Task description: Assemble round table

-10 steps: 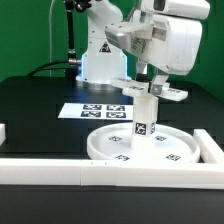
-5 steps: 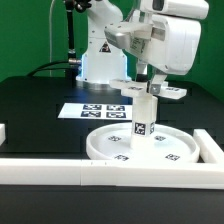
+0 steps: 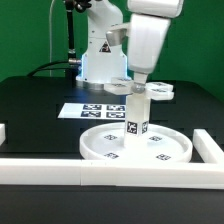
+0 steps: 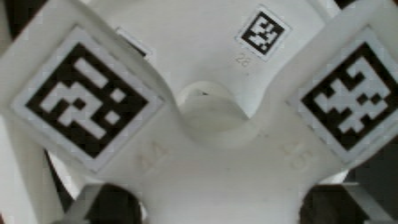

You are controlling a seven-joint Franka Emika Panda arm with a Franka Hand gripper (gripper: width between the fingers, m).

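The large round disc [image 3: 160,152] lies flat on the black table near the front rail. The short leg [image 3: 133,122] stands upright on its middle, a tag facing the camera. The cross-shaped base [image 3: 152,91] sits on top of the leg. My gripper [image 3: 139,86] comes straight down from above and is shut on the base. In the wrist view the base [image 4: 205,110] fills the picture with its tagged lobes, and the dark fingers [image 4: 98,203] press against its middle from both sides, in the notches between lobes, my gripper [image 4: 222,200] closed on it.
The marker board [image 3: 98,110] lies flat behind the disc. White border rails run along the front [image 3: 60,170], the exterior view's right [image 3: 210,148] and its left [image 3: 3,132]. The arm's pedestal [image 3: 95,62] stands at the back.
My hand has turned about its vertical axis, and the base has turned with it. Leg and disc now sit slightly further to the exterior view's left.
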